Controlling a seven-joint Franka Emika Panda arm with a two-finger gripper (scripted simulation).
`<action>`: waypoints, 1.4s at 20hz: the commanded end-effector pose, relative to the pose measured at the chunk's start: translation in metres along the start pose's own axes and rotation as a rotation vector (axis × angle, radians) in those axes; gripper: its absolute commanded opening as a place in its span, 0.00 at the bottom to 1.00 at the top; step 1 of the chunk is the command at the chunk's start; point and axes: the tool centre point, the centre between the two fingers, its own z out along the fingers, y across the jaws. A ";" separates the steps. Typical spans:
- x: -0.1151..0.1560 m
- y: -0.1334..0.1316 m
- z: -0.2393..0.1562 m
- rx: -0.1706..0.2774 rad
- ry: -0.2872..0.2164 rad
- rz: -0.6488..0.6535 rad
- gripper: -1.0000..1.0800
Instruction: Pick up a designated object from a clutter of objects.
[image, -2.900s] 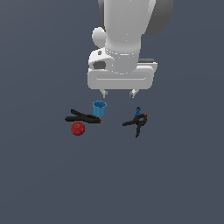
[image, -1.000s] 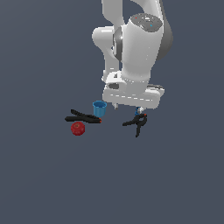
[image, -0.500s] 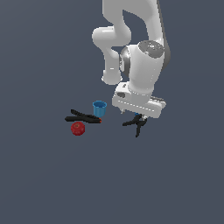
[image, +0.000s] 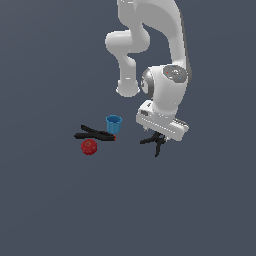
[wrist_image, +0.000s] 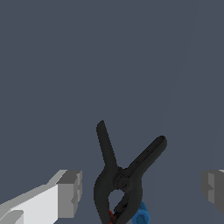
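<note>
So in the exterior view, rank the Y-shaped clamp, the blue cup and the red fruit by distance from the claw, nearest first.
1. Y-shaped clamp: directly beneath the claw.
2. Blue cup: toward the exterior view's left of the claw.
3. Red fruit: farthest, further left, past the long flat clamp.

Small black spring clamp (image: 156, 142) lies flat on dark grey floor, w/ two splayed handles forming a Y; in wrist view (wrist_image: 119, 179) a red-orange jaw tip shows at its closed end, and a tiny blue piece (wrist_image: 141, 216) sits right beside that end. Rest of clutter lies well apart toward exterior view's left: blue cup (image: 114, 124) upright, open top; long flat black clamp (image: 95, 134) just beside it, near-parallel handles, orange tip by the cup; red ball-like fruit (image: 89, 147) close below that clamp.
</note>
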 end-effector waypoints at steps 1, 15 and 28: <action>-0.010 -0.002 0.013 0.001 -0.003 0.049 0.96; -0.054 -0.004 0.061 0.004 -0.019 0.237 0.96; -0.059 -0.004 0.073 0.003 -0.022 0.258 0.96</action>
